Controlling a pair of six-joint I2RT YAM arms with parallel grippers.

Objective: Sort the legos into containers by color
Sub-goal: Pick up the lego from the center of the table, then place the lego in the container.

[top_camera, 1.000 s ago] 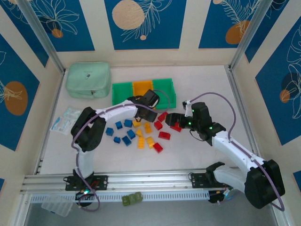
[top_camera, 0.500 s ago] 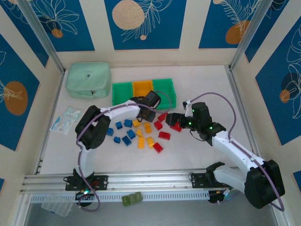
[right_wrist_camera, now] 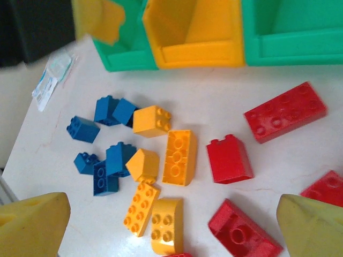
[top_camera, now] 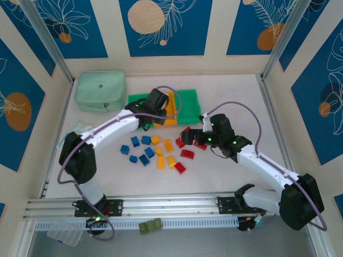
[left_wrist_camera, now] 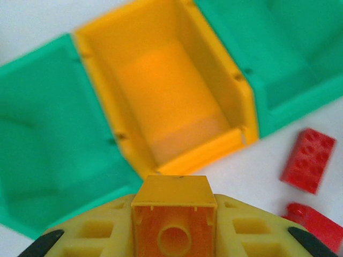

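On the pale counter (top_camera: pixel 236 101) sit three joined plastic bins (top_camera: pixel 188 101), green, orange-yellow, green; our left tool (left_wrist_camera: pixel 172 235) is clamped on a small yellow plastic brick (left_wrist_camera: pixel 171 191) at the middle bin's near edge; our right tool (top_camera: pixel 186 138) gapes empty above red plastic bricks (right_wrist_camera: pixel 230 159)

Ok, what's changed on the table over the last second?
The left gripper closed its jaws on a yellow brick close to the bins and lifted it up to the orange-yellow bin, holding it by the near wall. The right gripper edged slightly left, jaws open over the red bricks. The bins and loose bricks stayed put.
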